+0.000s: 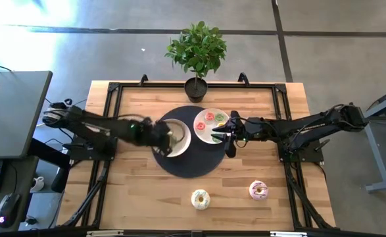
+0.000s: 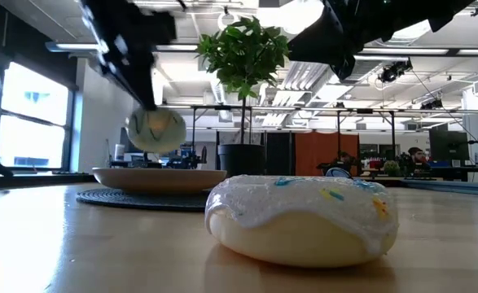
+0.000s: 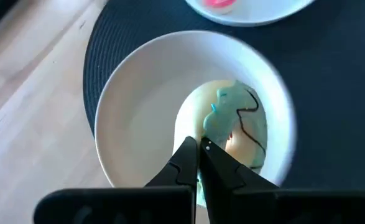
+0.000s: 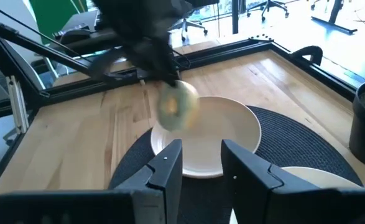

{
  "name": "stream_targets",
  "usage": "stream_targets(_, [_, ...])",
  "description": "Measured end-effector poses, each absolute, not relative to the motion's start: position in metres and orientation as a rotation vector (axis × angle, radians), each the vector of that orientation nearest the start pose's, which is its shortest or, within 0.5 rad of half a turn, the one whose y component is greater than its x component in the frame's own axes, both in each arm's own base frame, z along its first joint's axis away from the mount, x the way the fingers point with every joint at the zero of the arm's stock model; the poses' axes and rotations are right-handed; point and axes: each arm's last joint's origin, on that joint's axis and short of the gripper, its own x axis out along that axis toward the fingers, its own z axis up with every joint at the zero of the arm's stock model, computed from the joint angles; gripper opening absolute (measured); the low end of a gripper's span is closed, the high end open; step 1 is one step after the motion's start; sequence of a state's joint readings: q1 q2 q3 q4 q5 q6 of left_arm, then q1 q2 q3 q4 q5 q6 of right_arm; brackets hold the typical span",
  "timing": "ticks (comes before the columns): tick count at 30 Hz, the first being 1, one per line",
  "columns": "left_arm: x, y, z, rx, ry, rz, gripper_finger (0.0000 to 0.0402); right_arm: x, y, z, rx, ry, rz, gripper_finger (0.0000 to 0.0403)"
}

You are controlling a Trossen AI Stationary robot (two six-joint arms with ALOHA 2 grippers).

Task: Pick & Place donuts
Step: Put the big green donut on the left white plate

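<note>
Over the cream plate (image 1: 179,139), at nine o'clock on the dark mat (image 1: 191,164), the left gripper (image 3: 199,147) pinches the green-iced donut (image 3: 232,121) by its edge; released high, it could bounce out. At three o'clock, the right gripper (image 4: 198,152) waits, probably empty, fingers apart.

Wooden table (image 1: 133,191): mat (image 1: 199,164), donuts (image 1: 200,199)

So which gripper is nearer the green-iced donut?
Left. The left gripper holds the green-iced donut above the cream plate; the right gripper hangs over the neighbouring white plate.
</note>
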State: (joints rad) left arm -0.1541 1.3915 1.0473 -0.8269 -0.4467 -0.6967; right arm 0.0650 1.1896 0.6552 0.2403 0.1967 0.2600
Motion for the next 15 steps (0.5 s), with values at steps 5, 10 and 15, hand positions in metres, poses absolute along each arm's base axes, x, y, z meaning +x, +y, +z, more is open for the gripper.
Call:
stream_targets(5, [0.277,0.005,0.233,-0.286,1.027,0.636,0.0001,0.255,0.011,0.247,0.219,0.276,-0.154,0.0107])
stream_targets(10, [0.289,0.029,0.211,-0.275,1.112,0.645,0.0001,0.255,0.011,0.247,0.204,0.277,-0.153,0.0107])
stream_targets(15, [0.293,0.043,0.195,-0.245,1.180,0.652,0.0003,0.255,0.011,0.247,0.203,0.277,-0.153,0.0107])
